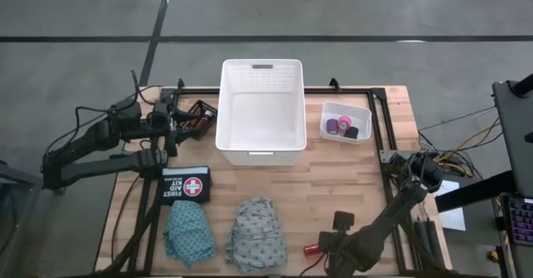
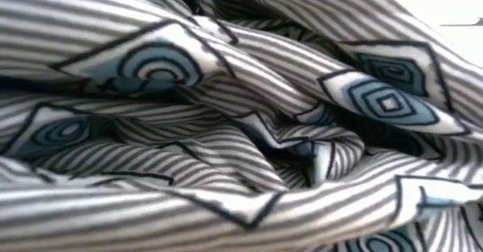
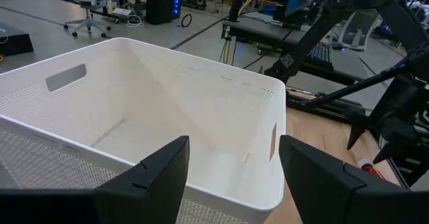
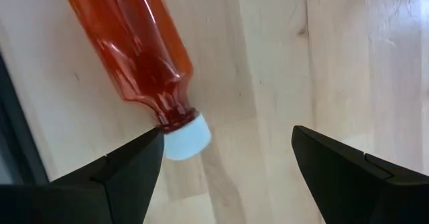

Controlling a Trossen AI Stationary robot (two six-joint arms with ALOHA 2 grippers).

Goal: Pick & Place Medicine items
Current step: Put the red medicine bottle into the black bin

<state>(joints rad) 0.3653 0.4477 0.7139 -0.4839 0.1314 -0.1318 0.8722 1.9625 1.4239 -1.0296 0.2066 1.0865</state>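
A red bottle [image 4: 131, 46] with a white cap [image 4: 188, 138] lies on its side on the wooden table near the front edge [image 1: 311, 249]. My right gripper [image 4: 228, 143] hangs over it, pointing down, open; the cap lies just beside one fingertip [image 4: 144, 153], and most of the gap is over bare wood. A teal cloth [image 1: 188, 232] and a grey patterned cloth [image 1: 256, 235] lie bunched at the near side; the grey cloth [image 2: 241, 116] fills the low view. Small rolls [image 1: 343, 128] sit in a little white tray. My left gripper [image 3: 233, 177] waits open at the far left.
A large white basket [image 1: 225, 111] stands at the far middle, in front of my left gripper. The little white tray [image 1: 360, 111] stands to its right. A black first aid kit [image 1: 185, 184] lies left of centre. Dark and red items [image 1: 198, 118] lie beside the left gripper.
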